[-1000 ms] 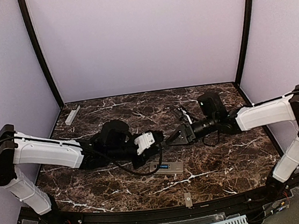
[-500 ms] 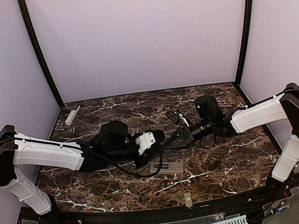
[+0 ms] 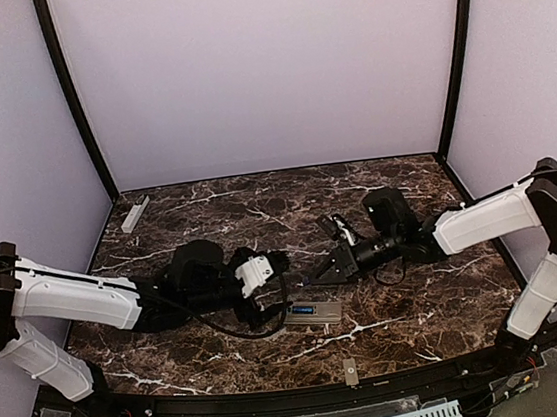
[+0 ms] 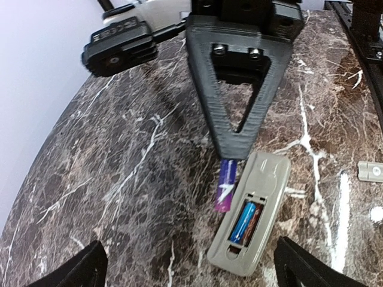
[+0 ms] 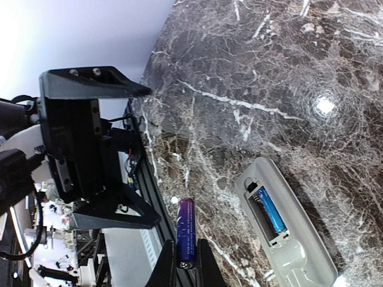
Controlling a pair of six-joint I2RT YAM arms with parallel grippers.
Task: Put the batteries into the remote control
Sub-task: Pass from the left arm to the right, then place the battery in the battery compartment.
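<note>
Right gripper point(image 4: 233, 149): fingers pressed together, pinching one battery point(image 4: 225, 186) by its upper end. The blue-purple cylinder hangs out past the fingertips, pointing down at the table point(image 4: 119, 179). Its lower end sits just beside the long edge of the remote control point(image 4: 263, 179), level with the battery bay. Can't tell from either wrist view whether that end touches the table or the remote; it looks slightly clear.

Remote lies back-up on the table, near the front edge and roughly centred between the two arms, with its cover off and the bay exposed. A second battery point(image 4: 244, 222), bright blue, lies seated in the bay, along the remote's length.

Left gripper point(image 5: 154, 156): fingers spread wide with nothing between them. It faces the right gripper across the remote, apart from both the remote and the held battery.

Other items:
- Small grey flat piece point(image 4: 371, 171) lies on the table near the front edge, apart from the remote.
- Narrow pale grey bar point(image 3: 135, 214) sits at the far left corner of the table, well apart from everything else.
</note>
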